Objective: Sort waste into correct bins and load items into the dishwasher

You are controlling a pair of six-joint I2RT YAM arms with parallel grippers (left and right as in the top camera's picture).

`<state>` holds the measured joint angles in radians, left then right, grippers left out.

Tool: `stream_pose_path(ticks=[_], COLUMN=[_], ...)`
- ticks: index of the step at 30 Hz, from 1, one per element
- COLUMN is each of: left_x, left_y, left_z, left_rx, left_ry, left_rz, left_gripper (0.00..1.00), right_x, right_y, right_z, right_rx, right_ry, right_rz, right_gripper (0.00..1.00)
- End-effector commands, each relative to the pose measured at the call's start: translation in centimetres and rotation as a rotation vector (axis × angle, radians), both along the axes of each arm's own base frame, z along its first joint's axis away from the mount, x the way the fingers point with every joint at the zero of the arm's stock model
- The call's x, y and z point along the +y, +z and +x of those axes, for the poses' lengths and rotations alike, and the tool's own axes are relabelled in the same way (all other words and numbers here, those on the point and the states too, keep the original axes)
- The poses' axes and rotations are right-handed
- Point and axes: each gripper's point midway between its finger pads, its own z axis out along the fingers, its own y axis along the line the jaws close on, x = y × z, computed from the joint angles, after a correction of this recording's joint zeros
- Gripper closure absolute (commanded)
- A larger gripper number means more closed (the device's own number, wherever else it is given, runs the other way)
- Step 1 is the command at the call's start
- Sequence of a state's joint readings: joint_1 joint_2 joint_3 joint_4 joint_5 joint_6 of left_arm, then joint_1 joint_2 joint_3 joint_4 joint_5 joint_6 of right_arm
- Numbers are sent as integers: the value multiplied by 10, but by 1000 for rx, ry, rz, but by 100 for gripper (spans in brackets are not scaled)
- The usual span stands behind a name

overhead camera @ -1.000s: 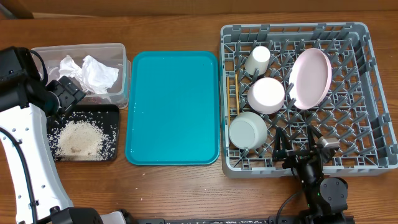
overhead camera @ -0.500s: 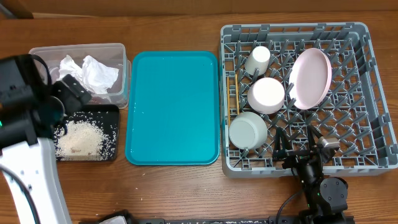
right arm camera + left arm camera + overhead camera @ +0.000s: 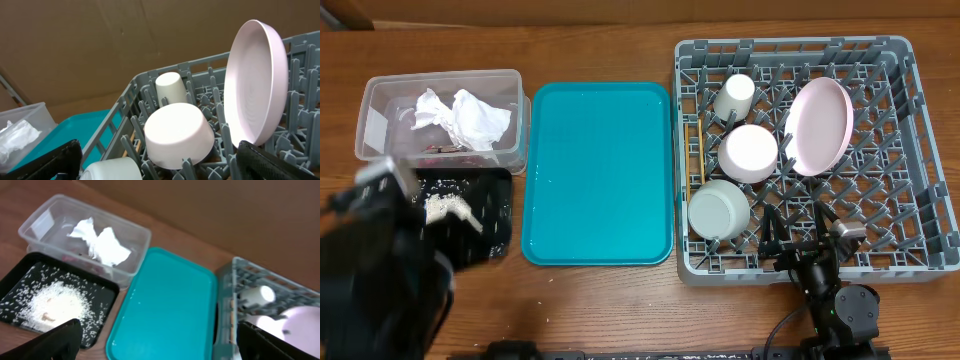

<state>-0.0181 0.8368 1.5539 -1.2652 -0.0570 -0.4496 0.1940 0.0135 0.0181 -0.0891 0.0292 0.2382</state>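
The clear tub [image 3: 375, 100] holds crumpled white napkins [image 3: 465, 118] and a bit of red wrapper [image 3: 445, 150]. Loose rice [image 3: 445, 205] lies in the black tray [image 3: 500, 185]. The grey dish rack [image 3: 920, 150] holds the white cup [image 3: 735, 95], white bowl [image 3: 750, 152], grey-green bowl [image 3: 718, 208], pink plate [image 3: 820, 125] and chopsticks [image 3: 700, 150]. My left arm [image 3: 380, 270] is a dark blur over the tray's front left. My left gripper [image 3: 165, 350] is open and empty. My right gripper [image 3: 798, 240] is open and empty at the rack's front edge, facing the bowls [image 3: 177, 132].
A large teal serving tray [image 3: 600, 170] lies bare between the bins and the rack. The rack's right half has free pegs. Bare wooden table lies along the front edge.
My left arm has swung from beside the tub and black tray toward the front-left corner and is now blurred. The tub is fully uncovered. The right arm has not moved.
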Motion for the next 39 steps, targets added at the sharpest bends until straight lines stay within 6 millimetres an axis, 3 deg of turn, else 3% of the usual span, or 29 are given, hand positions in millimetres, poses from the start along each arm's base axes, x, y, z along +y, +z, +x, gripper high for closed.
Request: stream_pose_path(ticks=[1, 8, 13, 30, 39], left_x=[-3, 2, 1, -16, -18], left_y=[14, 3, -15, -109, -163], left_z=[-25, -63, -67, 25, 52], left_rx=[-74, -64, -38, -203, -352], left_ry=[-26, -10, -1, -25, -23], left_rz=[6, 16, 0, -137, -177], left_gripper=[0, 0, 0, 0, 0], right_x=[0, 0, 0, 0, 0], right_y=[-1, -1, -1, -1, -1], right_z=[0, 0, 0, 0, 0], right_rx=[-8, -8, -8, -8, -8], right_ry=[0, 0, 0, 0, 0], right_rz=[-2, -2, -2, -2, -2], right_gripper=[0, 0, 0, 0, 0])
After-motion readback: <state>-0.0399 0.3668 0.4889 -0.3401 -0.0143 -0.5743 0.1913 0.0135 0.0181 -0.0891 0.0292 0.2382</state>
